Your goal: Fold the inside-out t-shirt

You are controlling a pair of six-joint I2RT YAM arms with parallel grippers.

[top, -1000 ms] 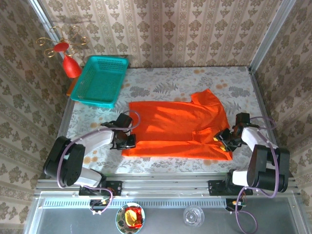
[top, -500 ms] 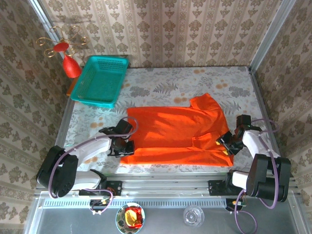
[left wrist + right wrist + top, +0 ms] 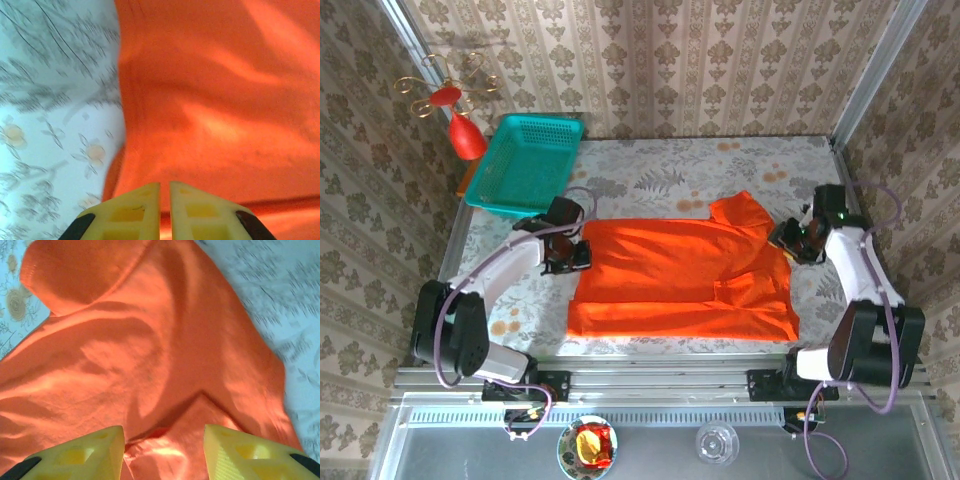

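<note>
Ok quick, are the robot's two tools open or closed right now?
Left tool: closed, holding nothing.
Right tool: open, above the orange-red fabric t-shirt.

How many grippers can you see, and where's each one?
2. The left gripper is at the t-shirt's left edge; the right gripper is at its right edge, near the sleeve.

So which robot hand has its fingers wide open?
The right gripper, above the orange t-shirt: its yellow fingers stand wide apart. On the left gripper they nearly touch.
</note>
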